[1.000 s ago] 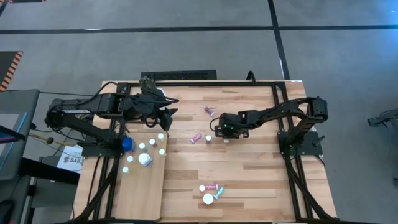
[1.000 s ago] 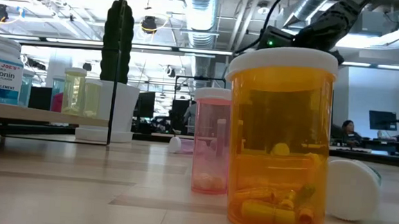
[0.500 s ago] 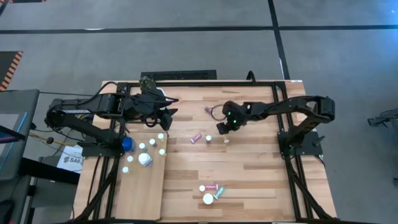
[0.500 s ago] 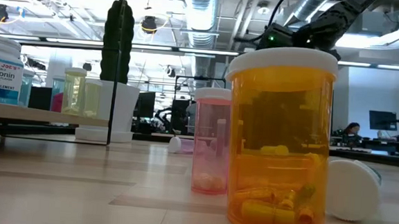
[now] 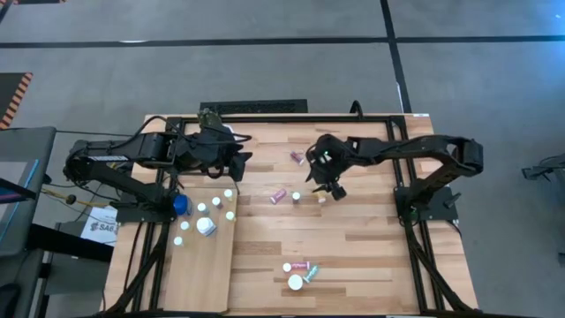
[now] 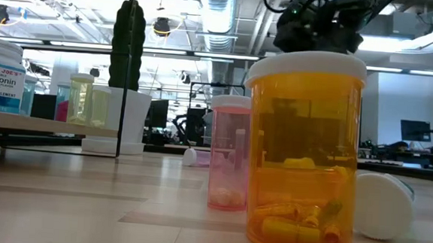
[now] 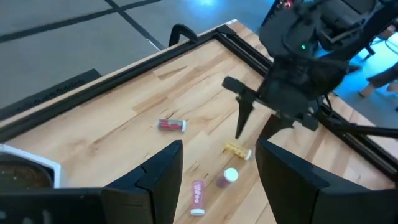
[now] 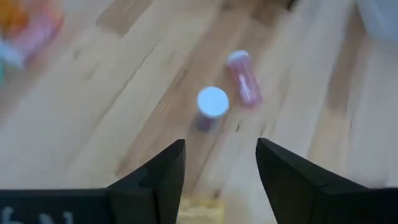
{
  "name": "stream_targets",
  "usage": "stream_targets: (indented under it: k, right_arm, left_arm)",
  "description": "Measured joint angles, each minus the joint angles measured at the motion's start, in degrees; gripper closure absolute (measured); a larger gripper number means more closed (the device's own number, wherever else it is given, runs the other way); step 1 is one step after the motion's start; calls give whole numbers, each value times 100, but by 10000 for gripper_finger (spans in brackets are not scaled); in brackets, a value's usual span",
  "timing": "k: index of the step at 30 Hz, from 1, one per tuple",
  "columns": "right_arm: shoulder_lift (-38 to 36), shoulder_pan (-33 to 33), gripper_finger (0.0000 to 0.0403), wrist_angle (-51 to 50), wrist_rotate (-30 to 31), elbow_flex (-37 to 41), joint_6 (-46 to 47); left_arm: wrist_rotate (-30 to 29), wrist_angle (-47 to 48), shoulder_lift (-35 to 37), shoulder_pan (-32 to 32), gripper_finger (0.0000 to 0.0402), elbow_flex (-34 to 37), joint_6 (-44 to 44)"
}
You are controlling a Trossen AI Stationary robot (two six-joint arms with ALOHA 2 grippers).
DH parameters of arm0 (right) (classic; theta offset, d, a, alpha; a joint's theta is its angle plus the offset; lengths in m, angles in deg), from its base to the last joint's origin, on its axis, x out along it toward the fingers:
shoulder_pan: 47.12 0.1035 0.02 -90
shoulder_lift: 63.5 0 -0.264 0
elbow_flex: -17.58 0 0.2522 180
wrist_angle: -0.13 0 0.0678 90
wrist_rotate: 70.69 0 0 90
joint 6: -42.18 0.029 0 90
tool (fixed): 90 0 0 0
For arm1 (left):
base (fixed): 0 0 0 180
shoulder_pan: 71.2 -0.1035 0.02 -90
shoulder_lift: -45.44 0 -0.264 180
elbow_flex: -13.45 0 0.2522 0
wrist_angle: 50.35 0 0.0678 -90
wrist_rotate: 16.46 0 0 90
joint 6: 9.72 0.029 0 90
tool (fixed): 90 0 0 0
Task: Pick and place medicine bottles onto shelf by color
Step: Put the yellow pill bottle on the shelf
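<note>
A: Right gripper (image 5: pixel 333 187)?
B: Jaws partly open, empty, raised above mid-table. Just beneath it lie an amber bottle (image 7: pixel 237 150), an upright white-capped bottle (image 8: pixel 212 103) and a pink bottle (image 8: pixel 245 84) on its side.

A: Left gripper (image 5: pixel 237 168)?
B: Fingers parted, holding nothing, poised over the far end of the shelf (image 5: pixel 199 276), where several capped bottles (image 5: pixel 216 202) stand.

Wood, plastic and dark metal surfaces.
The worktop (image 5: pixel 353 238) is striped, matt wooden planks; the shelf (image 5: pixel 199 274) is paler, smooth plywood. An amber bottle (image 6: pixel 302 153) is glossy translucent plastic, its cap smooth white.
</note>
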Motion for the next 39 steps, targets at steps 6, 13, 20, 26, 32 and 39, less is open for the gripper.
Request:
stream_targets:
  k: [6,13,20,26,32,39]
  right_arm:
    - [346,156,188,-240,478,-13,-1861]
    - [503,221,192,-1206,1373,-9,-3946]
    - [632,257,199,-829,1431,-11,-4757]
    - [1213,346,209,-793,2304,-25,-5667]
    - [1428,421,223,-666,2712,-27,-5867]
    - [1292,437,226,-644,2697,-94,-4503]
  left_arm:
    - [-46,-9,0,11,214,0,-372]
    - [-93,-13,0,11,214,0,-627]
    - [-338,-13,0,11,214,-2,-663]
    - [-312,-8,0,17,214,-2,-637]
    - [-198,36,0,20,214,-2,-576]
    - [-120,130,-2,22,214,-2,-573]
